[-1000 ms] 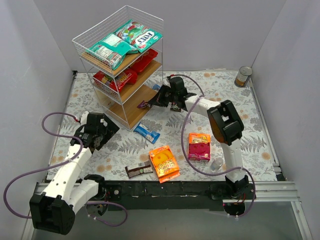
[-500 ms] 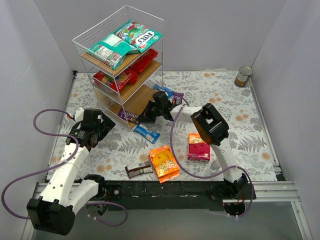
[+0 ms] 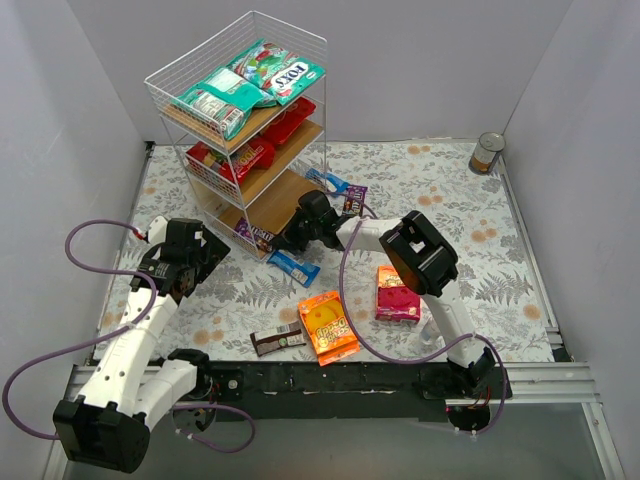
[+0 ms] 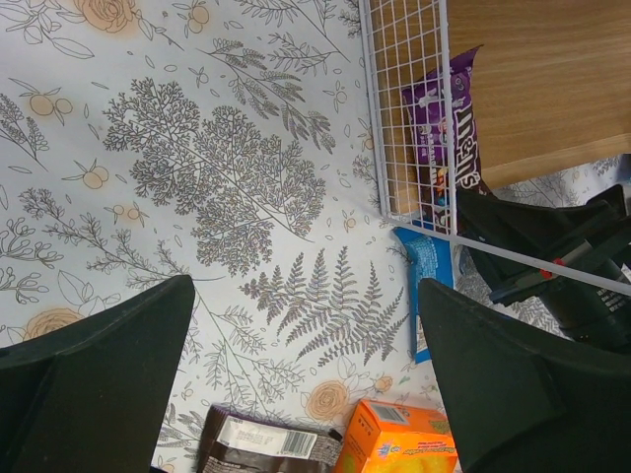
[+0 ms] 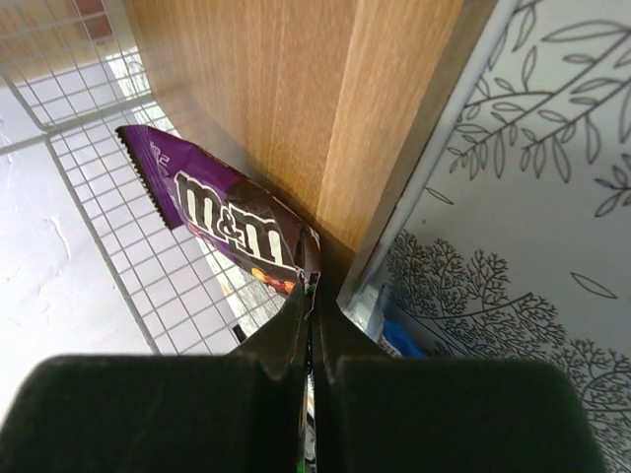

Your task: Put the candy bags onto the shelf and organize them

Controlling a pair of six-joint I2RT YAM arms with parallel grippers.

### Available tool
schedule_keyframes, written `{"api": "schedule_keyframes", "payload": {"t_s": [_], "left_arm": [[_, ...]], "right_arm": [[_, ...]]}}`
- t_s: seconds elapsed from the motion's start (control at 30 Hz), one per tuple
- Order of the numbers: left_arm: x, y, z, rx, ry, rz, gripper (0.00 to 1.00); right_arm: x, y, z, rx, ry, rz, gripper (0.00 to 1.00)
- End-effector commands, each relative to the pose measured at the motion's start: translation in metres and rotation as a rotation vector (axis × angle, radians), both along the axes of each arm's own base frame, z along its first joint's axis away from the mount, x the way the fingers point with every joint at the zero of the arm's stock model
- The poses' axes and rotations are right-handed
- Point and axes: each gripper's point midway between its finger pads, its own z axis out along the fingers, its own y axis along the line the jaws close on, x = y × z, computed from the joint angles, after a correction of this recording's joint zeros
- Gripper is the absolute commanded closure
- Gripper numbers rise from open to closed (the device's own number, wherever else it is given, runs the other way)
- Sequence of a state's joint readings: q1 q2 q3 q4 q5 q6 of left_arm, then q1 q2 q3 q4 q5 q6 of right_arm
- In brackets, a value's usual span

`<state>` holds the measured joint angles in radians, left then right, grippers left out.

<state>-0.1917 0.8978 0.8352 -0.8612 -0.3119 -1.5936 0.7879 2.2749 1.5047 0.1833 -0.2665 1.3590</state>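
Shelf (image 3: 272, 205) sits around 11 o'clock on the table (image 3: 450, 200). Teal bags (image 3: 225, 95) are up top and red bags (image 3: 232, 160) on the middle tier. A purple pack (image 5: 222, 222) lies at the bottom board's 7 o'clock corner, with the right gripper (image 5: 311, 291) pinched tight on its end. The left gripper (image 4: 306, 305), at 8 o'clock, hangs with fingers wide apart.

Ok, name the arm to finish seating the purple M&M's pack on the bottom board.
Right: the right tool is shut on the purple M&M's pack at the bottom board of the shelf. The left tool hangs open over the tablecloth.
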Motion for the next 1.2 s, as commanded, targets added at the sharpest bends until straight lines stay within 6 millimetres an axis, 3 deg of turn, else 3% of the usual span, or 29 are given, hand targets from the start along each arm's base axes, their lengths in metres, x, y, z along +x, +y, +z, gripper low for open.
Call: {"api": "schedule_keyframes", "payload": {"t_s": [0.0,0.37,0.57,0.7,0.77,1.17], "left_arm": [[-0.002,0.004,0.005,0.007,-0.021,0.018,0.03],[-0.003,0.005,0.000,0.014,-0.004,0.013,0.02],[-0.003,0.004,-0.001,0.014,0.000,0.009,0.02],[-0.004,0.004,-0.002,0.016,0.002,0.008,0.02],[-0.004,0.004,-0.003,0.014,0.003,0.010,0.02],[0.000,-0.004,-0.003,-0.019,-0.017,-0.028,0.02]], "right_arm": [[0.017,0.014,0.045,0.064,-0.060,-0.068,0.99],[0.009,0.033,0.055,0.091,-0.017,-0.085,0.91],[0.000,0.030,0.041,0.053,0.022,-0.075,0.87],[-0.004,0.028,0.040,0.045,0.017,-0.066,0.78],[-0.006,0.027,0.041,0.034,0.018,-0.061,0.67],[-0.018,-0.002,0.053,-0.008,0.008,-0.069,0.46]]}}
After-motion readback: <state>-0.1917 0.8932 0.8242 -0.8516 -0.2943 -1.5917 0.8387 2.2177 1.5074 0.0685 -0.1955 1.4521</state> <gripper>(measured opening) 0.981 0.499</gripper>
